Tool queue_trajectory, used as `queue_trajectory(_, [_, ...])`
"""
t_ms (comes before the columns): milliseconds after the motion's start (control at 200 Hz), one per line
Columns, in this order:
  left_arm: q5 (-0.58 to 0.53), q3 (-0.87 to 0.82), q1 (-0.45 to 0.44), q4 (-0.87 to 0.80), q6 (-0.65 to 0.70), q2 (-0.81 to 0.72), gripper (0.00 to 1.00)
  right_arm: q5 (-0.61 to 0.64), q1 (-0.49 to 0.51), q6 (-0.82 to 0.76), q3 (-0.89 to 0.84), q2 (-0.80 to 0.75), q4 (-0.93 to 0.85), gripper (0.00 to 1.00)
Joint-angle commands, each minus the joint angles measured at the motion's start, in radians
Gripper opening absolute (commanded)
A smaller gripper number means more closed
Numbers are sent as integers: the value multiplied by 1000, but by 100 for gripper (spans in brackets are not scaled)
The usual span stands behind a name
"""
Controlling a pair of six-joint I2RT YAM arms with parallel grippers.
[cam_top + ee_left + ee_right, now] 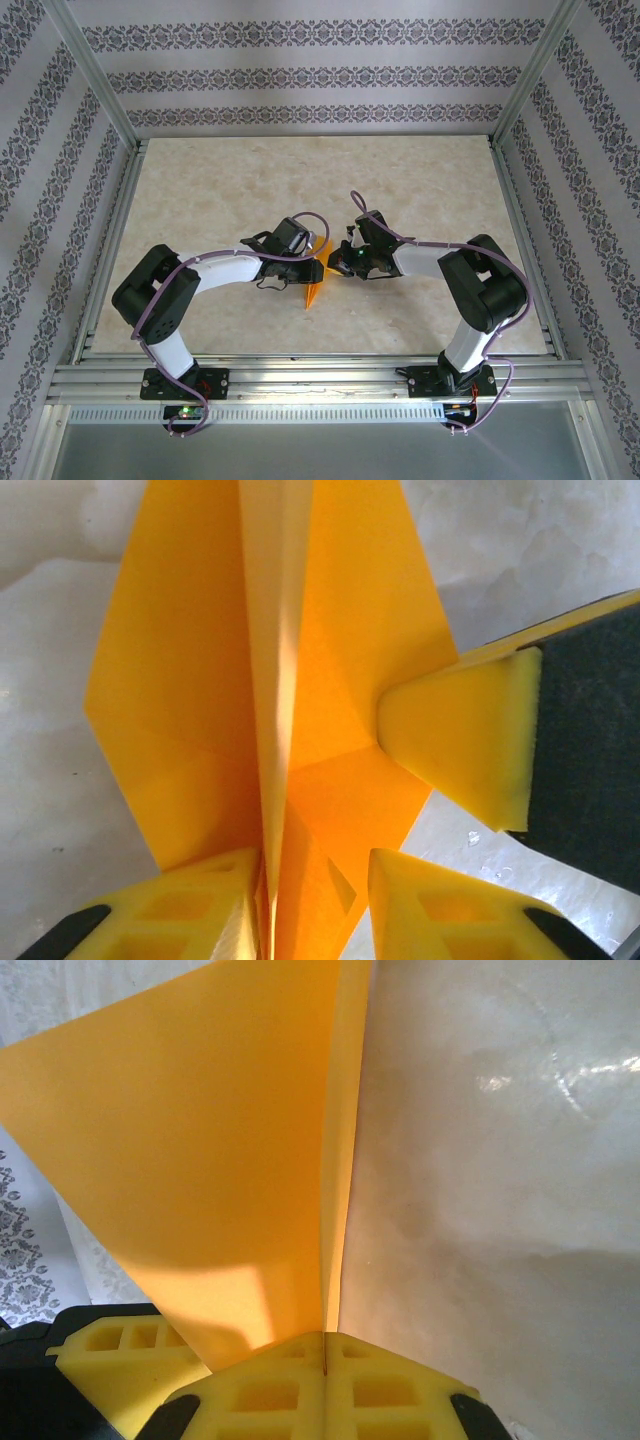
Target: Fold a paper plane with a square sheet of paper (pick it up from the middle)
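Orange paper plane (314,285), half folded, stands between both grippers. Right gripper (325,1340) is clamped tight on its edge; left gripper (315,870) sits part-open astride the crease. Best squeeze squarely along that crease.

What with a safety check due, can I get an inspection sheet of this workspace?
Surface: pale marbled table, no spills seen.
Job's things: orange paper, folded with a centre crease, between the two grippers.
Clutter: nothing seen.
Grippers: right gripper shut on the paper's edge; left gripper open astride the crease.
Cables: purple cables run along both arms.
Surroundings: patterned walls, aluminium frame.
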Motion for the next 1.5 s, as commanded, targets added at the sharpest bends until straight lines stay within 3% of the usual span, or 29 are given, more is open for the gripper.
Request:
queue_trajectory(0, [-27, 14, -11, -39, 20, 7, 29, -18, 0, -12, 19, 3, 11, 0])
queue_trajectory(530, [-30, 55, -12, -78, 46, 64, 17, -25, -3, -12, 19, 3, 11, 0])
queue_trajectory(1494, [-1, 108, -24, -116, 85, 127, 14, -26, -8, -14, 9, 4, 13, 6])
